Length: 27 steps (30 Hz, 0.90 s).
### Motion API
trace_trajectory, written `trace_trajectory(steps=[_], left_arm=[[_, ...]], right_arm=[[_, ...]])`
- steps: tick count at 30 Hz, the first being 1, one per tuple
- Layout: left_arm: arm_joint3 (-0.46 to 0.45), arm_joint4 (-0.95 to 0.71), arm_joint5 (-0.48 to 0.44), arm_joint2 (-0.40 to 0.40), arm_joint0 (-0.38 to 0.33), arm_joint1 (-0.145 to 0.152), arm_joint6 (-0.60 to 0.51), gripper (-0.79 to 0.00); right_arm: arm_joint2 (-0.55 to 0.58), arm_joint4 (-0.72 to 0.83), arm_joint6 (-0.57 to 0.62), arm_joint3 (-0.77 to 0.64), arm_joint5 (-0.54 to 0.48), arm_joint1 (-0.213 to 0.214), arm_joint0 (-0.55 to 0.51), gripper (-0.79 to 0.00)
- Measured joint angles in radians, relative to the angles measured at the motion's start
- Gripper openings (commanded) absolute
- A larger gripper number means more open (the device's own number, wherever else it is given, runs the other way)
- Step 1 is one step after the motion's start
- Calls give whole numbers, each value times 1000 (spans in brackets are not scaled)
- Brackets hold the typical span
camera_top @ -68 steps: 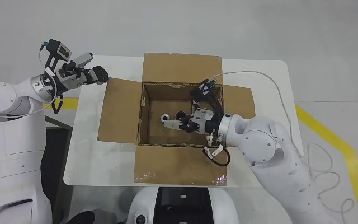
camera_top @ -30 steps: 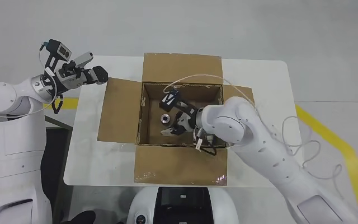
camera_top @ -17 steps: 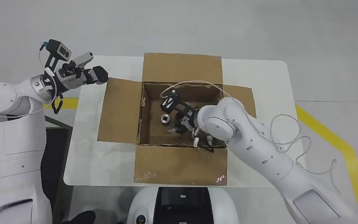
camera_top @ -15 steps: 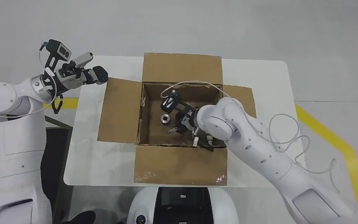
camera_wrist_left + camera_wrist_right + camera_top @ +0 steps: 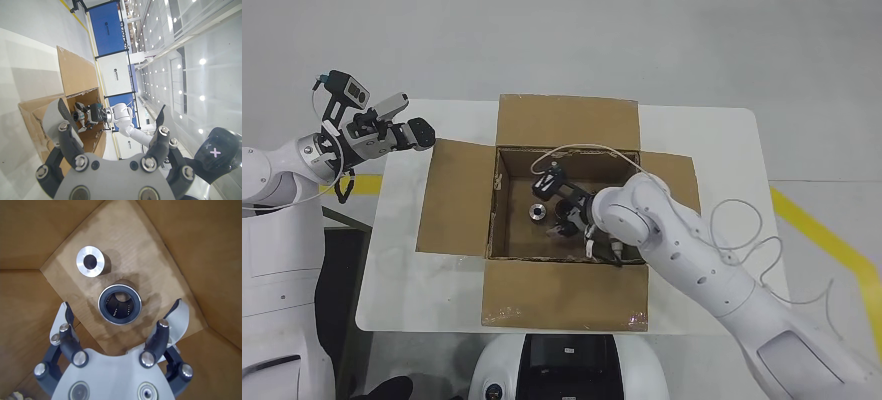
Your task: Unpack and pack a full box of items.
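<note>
Open cardboard box (image 5: pixel 567 122) at centre of top view, on white table (image 5: pixel 712 150). Right gripper (image 5: pixel 122 304) inside box, jaws spread wide, gripping nothing. Black-rimmed bearing (image 5: pixel 119 304) upright on box floor, lined up between spread fingers, untouched. Silver bushing (image 5: pixel 90 261) upright just beside bearing, not touching. Left gripper (image 5: pixel 420 133) upper left of top view by table edge, wide open, empty.

Place: industrial hall, robot test floor
Ceiling (image 5: pixel 213 28): high, white, rows of lights (image 5: pixel 202 61)
Partitions: blue panels (image 5: pixel 105 36), white panel (image 5: pixel 115 75), black frames
Floor (image 5: pixel 642 50): smooth grey, yellow line (image 5: pixel 832 243)
Bench: white table (image 5: pixel 712 140)
</note>
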Motion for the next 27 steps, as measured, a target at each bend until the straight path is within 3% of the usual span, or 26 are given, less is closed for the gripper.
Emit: trace_trajectory(steps=[4,9,11,15,16,17,18,27], left_arm=[[0,0,0,0,0,0,0,0],[0,0,0,0,0,0,0,0],[0,0,0,0,0,0,0,0],[0,0,0,0,0,0,0,0],[0,0,0,0,0,0,0,0],[0,0,0,0,0,0,0,0],[0,0,0,0,0,0,0,0],[0,0,0,0,0,0,0,0]], right_arm=[[2,3,-14,19,-5,-4,-2,-68],[2,7,-30,39,-14,-11,-2,-259],[1,9,-34,46,-16,-14,0,-385],[1,10,-33,52,-21,-18,3,-471],[3,10,-32,52,-21,-19,4,-542],[4,11,-30,50,-21,-20,5,-693],[4,10,-24,45,-25,-20,6,-785],[32,-1,24,-22,-42,-17,14,-785]])
